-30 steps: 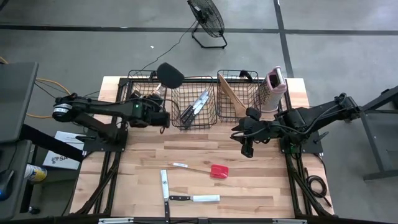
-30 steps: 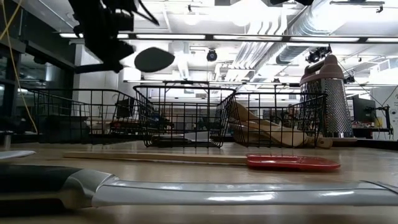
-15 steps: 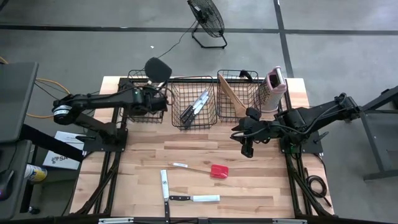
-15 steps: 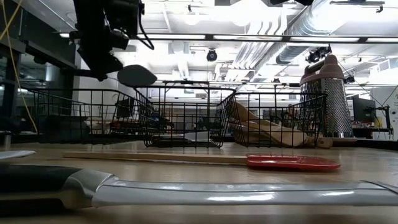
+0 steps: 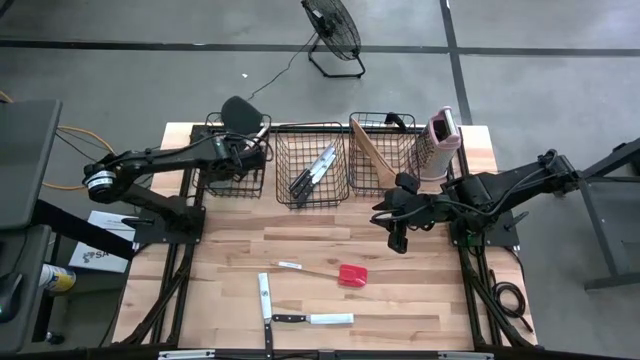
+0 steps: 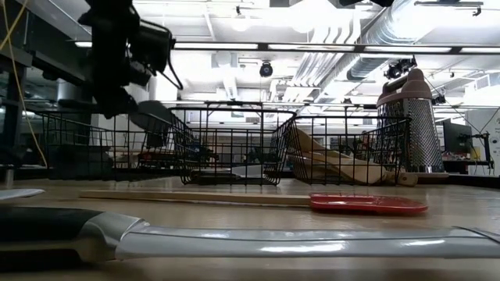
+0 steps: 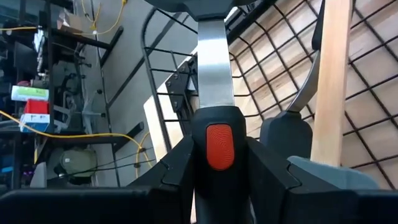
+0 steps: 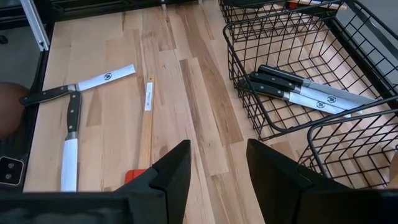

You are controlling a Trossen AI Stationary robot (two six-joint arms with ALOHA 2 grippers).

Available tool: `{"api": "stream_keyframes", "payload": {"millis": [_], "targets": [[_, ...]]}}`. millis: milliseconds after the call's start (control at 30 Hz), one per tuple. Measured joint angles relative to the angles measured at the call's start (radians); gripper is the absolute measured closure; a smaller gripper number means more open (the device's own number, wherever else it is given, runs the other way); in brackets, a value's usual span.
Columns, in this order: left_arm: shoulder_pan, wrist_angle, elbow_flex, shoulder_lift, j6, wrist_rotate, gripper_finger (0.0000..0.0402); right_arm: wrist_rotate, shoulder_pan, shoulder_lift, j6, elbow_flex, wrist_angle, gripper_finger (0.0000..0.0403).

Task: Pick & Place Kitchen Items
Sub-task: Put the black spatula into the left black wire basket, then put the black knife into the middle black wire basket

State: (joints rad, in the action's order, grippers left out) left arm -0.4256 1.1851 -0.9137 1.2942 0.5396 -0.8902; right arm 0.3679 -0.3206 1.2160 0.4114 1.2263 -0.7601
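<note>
My left gripper (image 5: 251, 150) is over the left wire basket (image 5: 212, 124), shut on a black-headed spatula (image 5: 238, 112) with a steel shank and a black handle that has an orange spot. In the low view its head (image 6: 153, 117) hangs below the gripper (image 6: 117, 74). My right gripper (image 5: 398, 238) hovers open over the table's right half, with nothing between its fingers (image 8: 217, 168). A red-headed spatula (image 5: 350, 275) and two knives (image 5: 265, 298) (image 5: 312, 319) lie flat on the table. My left gripper pinches the spatula's black handle (image 7: 219, 146) between its two fingers (image 7: 177, 165), close to where the steel shank (image 7: 214, 68) begins. The fingers slant down toward the table's far side and lie along the spatula. The spatula is lifted clear, and its head points out beyond the fingertips.
The left basket holds a wooden handle (image 7: 329, 81) and a grey spatula (image 7: 286, 134). The middle basket (image 5: 312, 165) holds knives (image 8: 311, 93), and the right basket (image 5: 380, 152) holds wooden utensils. A pink-and-white grater (image 5: 441, 135) stands at the far right.
My left gripper has swung toward the table's far left corner and gone down over the left basket, still shut on the spatula. The spatula's head has moved from beside the middle basket to the left basket's far rim and sunk lower.
</note>
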Motion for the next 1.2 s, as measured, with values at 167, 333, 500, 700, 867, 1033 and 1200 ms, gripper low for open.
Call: {"api": "stream_keyframes", "payload": {"millis": [167,333,500,700,867,1033,1200], "targets": [[-0.036,-0.097,0.032,0.0,-0.066,0.012,0.0297,0.0,0.0,0.0,0.0,0.0,0.0,0.0254],[-0.041,-0.141,0.047,0.0,-0.093,0.052,0.0297,0.0,0.0,0.0,0.0,0.0,0.0,0.0254],[-0.04,-0.148,0.071,0.0,-0.091,0.086,0.0297,0.0,0.0,0.0,0.0,0.0,0.0,0.0254],[-0.04,-0.173,0.091,0.0,-0.091,0.106,0.0297,0.0,0.0,0.0,0.001,0.0,0.0,0.0254],[-0.04,-0.201,0.091,0.0,-0.091,0.105,0.0282,0.0,0.0,0.0,0.001,0.0,0.0,0.0254],[-0.039,-0.198,0.091,0.0,-0.099,0.104,0.0216,0.0,0.0,0.0,0.001,0.0,0.0,0.0254],[-0.039,-0.197,0.091,-0.001,-0.099,0.117,0.0194,0.0,0.0,0.0,0.002,0.0,0.0,0.0254]]}}
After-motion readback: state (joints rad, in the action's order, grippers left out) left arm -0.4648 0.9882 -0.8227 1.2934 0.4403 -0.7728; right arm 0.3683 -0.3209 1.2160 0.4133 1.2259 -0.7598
